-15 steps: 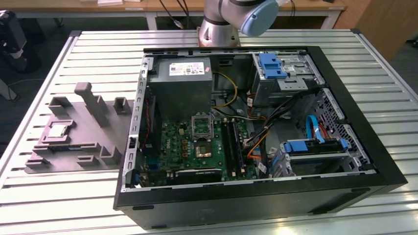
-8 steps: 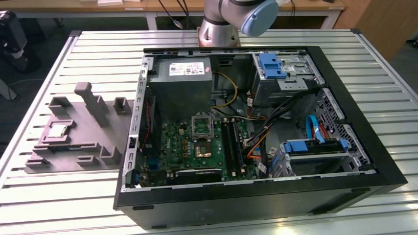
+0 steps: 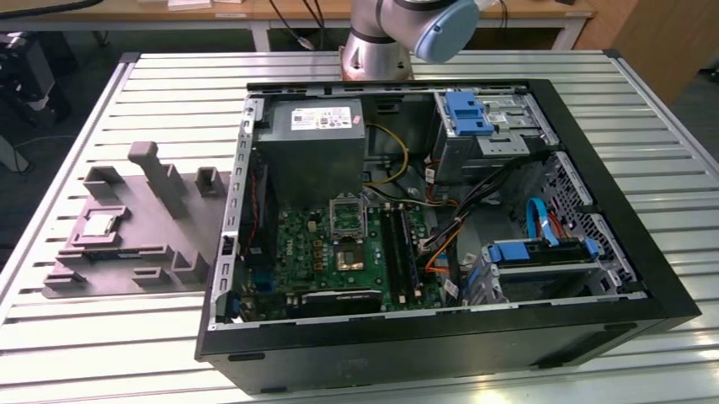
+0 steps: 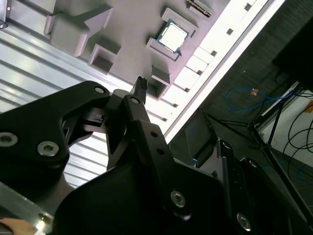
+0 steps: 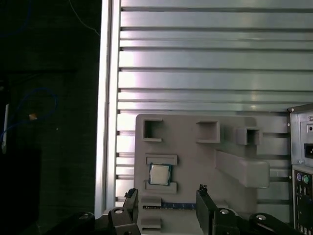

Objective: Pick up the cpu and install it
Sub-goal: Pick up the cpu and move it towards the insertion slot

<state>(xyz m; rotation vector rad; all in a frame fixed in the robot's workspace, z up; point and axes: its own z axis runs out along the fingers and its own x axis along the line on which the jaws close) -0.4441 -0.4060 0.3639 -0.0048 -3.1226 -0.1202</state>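
Note:
The cpu (image 3: 101, 224) is a small silvery square with a green rim, lying flat in a pocket of the grey fixture (image 3: 157, 244) on the exterior view's left. Both wrist views look down on the cpu (image 5: 160, 174) (image 4: 173, 35) in that pocket. My gripper (image 5: 166, 192) hangs above the fixture, open, with its two black fingertips (image 5: 202, 188) spread wide and nothing between them. The cpu lies a short way beyond the fingertips. In the open computer case, the dark socket (image 3: 350, 255) sits on the green motherboard (image 3: 303, 252) with its metal frame (image 3: 346, 215) raised.
The black case (image 3: 629, 278) holds a grey power supply (image 3: 315, 143), cables and blue drive brackets (image 3: 470, 114). The fixture has upright blocks and posts (image 3: 151, 168) near the cpu pocket. The slatted metal table (image 3: 67, 337) ends close to the left of the fixture, with floor and cables beyond.

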